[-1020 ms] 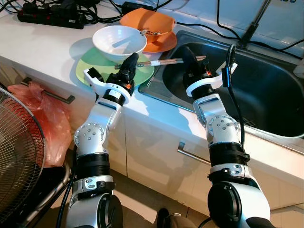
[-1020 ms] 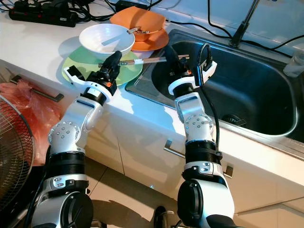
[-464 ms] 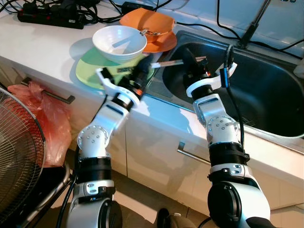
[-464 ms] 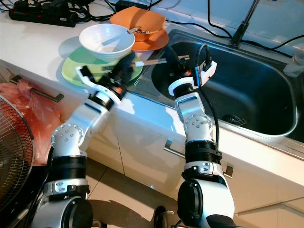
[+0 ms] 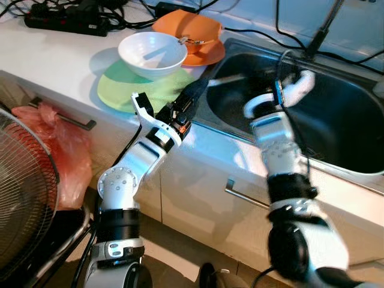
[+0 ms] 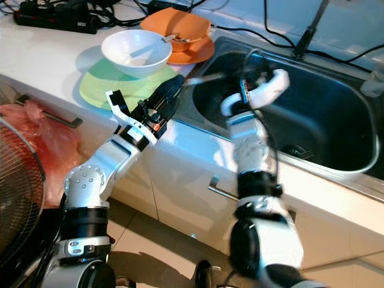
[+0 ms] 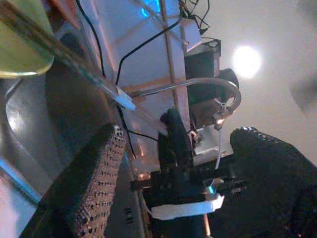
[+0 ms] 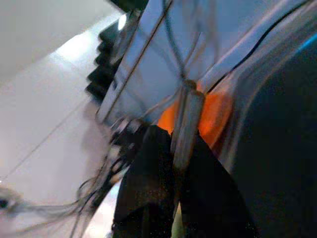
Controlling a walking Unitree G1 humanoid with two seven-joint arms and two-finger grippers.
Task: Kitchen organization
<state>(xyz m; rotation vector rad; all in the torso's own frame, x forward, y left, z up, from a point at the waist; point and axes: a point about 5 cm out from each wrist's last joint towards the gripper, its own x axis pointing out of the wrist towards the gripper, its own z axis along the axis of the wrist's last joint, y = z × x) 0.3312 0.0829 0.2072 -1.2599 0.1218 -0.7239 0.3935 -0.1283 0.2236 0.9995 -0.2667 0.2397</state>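
- Left eye view: the chopsticks lie across the upper middle of the frame, over the near left corner of the sink. Their long axis is close to level, one end toward the green plate and the other out over the basin. The right gripper is blurred at their basin end. The left gripper stretches up-right from the counter edge, its tip beside the plate end.
- Right eye view: a white bowl sits on the green plate at upper left, with an orange bowl behind it. The step looks like carrying the chopsticks into the sink.
- Left wrist view: the left gripper's two fingers stand wide apart with nothing between them; the chopsticks run slantwise across the upper left.
- Right wrist view: the right gripper's fingers are closed on the chopsticks, which point up the middle of the frame. Next, I judge, it must lower them into the basin without snagging the rim.
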